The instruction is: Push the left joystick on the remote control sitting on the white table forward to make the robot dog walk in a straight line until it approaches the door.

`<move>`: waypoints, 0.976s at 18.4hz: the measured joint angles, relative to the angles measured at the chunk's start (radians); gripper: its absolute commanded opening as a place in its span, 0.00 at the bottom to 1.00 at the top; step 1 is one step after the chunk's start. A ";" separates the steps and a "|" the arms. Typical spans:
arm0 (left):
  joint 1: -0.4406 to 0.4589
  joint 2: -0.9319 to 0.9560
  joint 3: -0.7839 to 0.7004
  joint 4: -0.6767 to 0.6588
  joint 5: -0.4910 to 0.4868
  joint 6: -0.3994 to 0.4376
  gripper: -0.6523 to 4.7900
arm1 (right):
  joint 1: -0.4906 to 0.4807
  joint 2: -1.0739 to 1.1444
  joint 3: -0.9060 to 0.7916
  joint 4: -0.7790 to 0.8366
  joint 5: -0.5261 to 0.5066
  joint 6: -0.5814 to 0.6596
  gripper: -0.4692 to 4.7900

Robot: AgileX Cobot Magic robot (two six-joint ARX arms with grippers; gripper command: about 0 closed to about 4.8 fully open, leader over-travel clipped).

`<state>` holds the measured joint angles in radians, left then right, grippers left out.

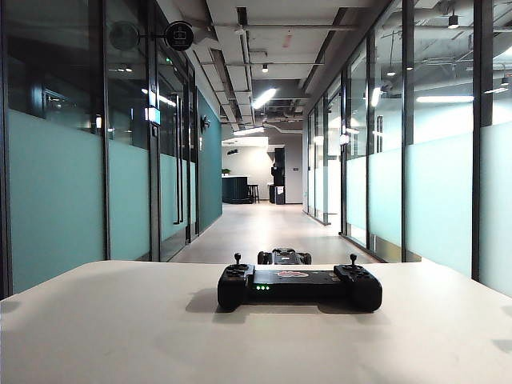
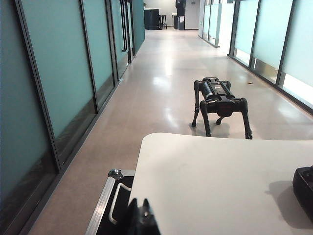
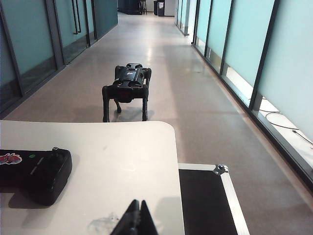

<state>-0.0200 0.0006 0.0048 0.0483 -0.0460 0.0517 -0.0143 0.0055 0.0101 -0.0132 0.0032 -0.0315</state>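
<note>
The remote control lies flat on the white table, its left joystick upright and untouched. The robot dog stands on the corridor floor just beyond the table's far edge. The left gripper and right gripper are held high above the near table edge, pointing level down the corridor, fingers pressed together, holding nothing, both well apart from the controller.
</note>
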 measured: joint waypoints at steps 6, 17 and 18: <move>0.000 0.000 0.003 0.000 0.000 0.000 0.11 | 0.000 0.001 0.035 -0.003 0.000 0.000 0.09; 0.000 0.248 0.065 0.185 0.006 0.000 0.11 | 0.000 0.132 0.122 0.042 -0.003 0.000 0.09; 0.000 0.280 0.066 0.213 0.014 0.000 0.11 | 0.000 0.159 0.128 0.065 -0.004 0.000 0.09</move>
<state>-0.0200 0.2802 0.0704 0.2615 -0.0322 0.0521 -0.0139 0.1642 0.1383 0.0521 -0.0006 -0.0319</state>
